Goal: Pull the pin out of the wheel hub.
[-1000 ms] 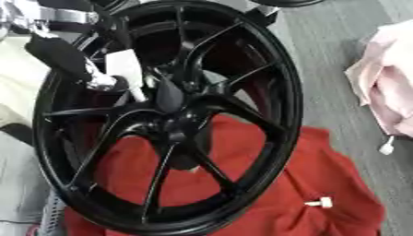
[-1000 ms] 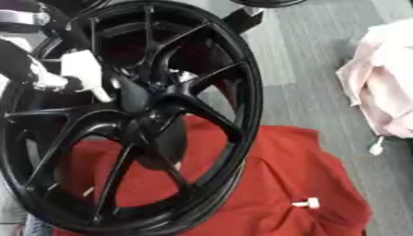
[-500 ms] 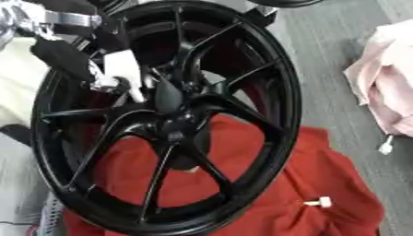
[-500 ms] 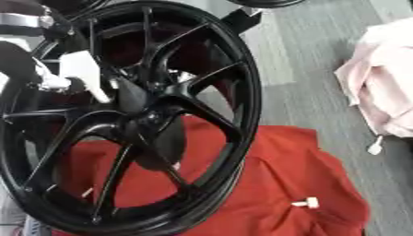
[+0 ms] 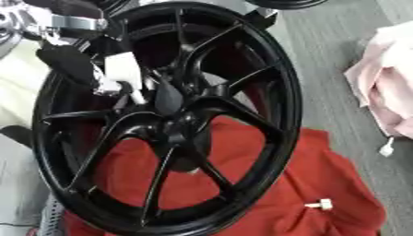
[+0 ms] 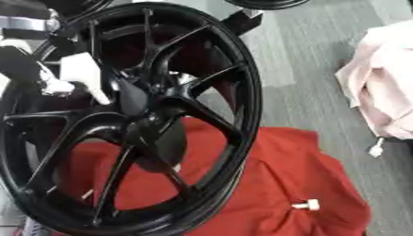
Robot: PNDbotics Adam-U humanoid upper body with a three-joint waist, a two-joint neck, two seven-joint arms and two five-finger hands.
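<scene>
A large black spoked wheel [image 5: 278,97] lies face up, slightly tilted, with its hub [image 5: 174,126] at the centre. My left hand [image 5: 73,64], black with white parts [image 5: 125,73], reaches in from the upper left between the spokes, just above and left of the hub. What it touches is not clear. A pin in the hub cannot be made out. A small white pin-like piece [image 6: 306,205] lies loose on the red cloth [image 5: 331,179] at the lower right. My right hand does not show.
The red cloth lies under the wheel on a grey floor [image 5: 322,46]. A pink cloth [image 5: 391,92] sits at the right edge, with a small white piece [image 6: 376,148] below it. Another black rim [image 5: 282,3] shows at the top edge.
My left hand has shifted slightly lower, toward the hub. The wheel and the loose white piece have stayed put.
</scene>
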